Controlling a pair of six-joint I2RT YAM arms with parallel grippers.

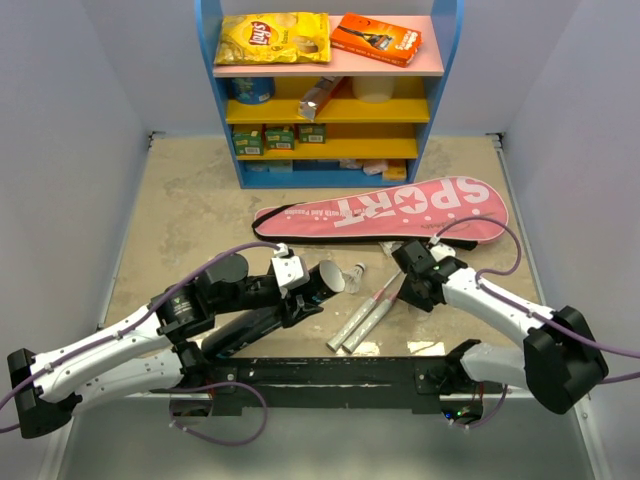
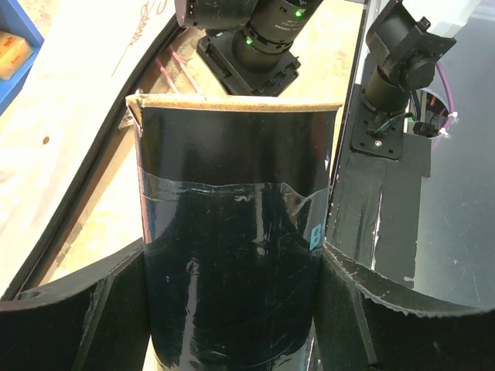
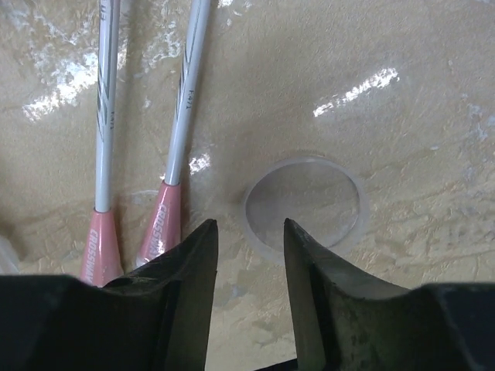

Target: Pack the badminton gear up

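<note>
Beige tabletop (image 1: 180,200), glossy black tube (image 2: 232,270) w/ tan rim, pink SPORT bag (image 1: 400,210)

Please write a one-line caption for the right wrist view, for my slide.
Right end effector, fingers parted, hovers over a clear round disc beside two racket shafts on the table.

The pink SPORT bag (image 1: 385,212) lies flat. Two rackets (image 1: 360,318) lie parallel nearby. The black tube (image 2: 232,232) tilts, lifted.

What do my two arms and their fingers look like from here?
The left arm and right arm have white shells, black joints and a purple cable looping along each. The fingers are black, broad wedges, scuffed pale at the edges.
</note>
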